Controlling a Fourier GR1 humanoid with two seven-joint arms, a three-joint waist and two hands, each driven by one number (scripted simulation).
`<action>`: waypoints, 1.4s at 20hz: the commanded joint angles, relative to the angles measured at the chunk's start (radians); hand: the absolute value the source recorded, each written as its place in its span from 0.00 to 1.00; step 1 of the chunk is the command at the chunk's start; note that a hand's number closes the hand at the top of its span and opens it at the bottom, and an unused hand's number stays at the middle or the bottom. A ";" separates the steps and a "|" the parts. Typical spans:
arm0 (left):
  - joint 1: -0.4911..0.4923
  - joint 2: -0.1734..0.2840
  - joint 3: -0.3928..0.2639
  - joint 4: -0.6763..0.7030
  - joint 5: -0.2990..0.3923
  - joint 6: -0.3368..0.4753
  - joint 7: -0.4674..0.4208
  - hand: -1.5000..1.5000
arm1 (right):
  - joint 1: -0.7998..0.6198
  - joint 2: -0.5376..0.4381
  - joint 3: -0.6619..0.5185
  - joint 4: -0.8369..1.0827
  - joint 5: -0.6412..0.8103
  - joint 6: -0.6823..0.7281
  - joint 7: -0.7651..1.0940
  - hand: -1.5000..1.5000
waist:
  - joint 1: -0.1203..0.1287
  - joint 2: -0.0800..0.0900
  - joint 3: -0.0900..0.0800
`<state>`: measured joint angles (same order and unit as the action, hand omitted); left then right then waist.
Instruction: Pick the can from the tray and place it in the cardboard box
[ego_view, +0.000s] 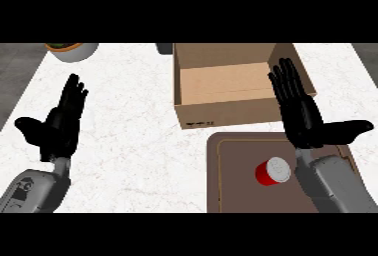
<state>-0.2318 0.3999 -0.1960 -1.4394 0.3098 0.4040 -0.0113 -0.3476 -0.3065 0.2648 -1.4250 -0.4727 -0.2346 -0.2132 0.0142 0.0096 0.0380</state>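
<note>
A red can (272, 172) with a pale lid stands upright on the brown tray (235, 175) at the lower right. Just beyond the tray sits the open cardboard box (221, 82), its inside bare. My right hand (304, 120) hovers flat and open above the tray's far edge and the box's right side, fingers straight and pointing away, thumb out to the right; the can is just left of its wrist, apart from it. At the left, over the white counter, my left hand (59, 127) is open too, holding nothing.
A grey bowl-like pot (71, 50) with something orange inside sits at the counter's far left corner. A dark object (164, 48) shows just behind the box. The marbled white counter (133, 150) spreads between my two arms.
</note>
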 joint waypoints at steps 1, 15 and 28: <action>-0.015 0.087 0.013 -0.015 -0.045 0.003 0.088 0.50 | 0.006 -0.006 0.013 0.032 -0.019 0.101 -0.006 0.00 | -0.005 -0.009 -0.036; 0.121 0.228 0.000 0.128 -0.180 -0.015 0.039 0.50 | 0.163 -0.395 0.162 0.234 0.224 0.714 -0.654 0.00 | 0.001 0.000 -0.033; 0.119 0.192 0.012 0.183 -0.209 -0.036 -0.003 0.50 | -0.191 -0.496 0.306 0.375 0.722 0.571 -0.696 0.00 | 0.015 -0.006 -0.038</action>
<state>-0.1345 0.6078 -0.1856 -1.2676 0.1123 0.3637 0.0136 -0.4555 -0.7837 0.5172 -1.0550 0.1403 0.2876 -0.8878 0.0288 0.0064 0.0015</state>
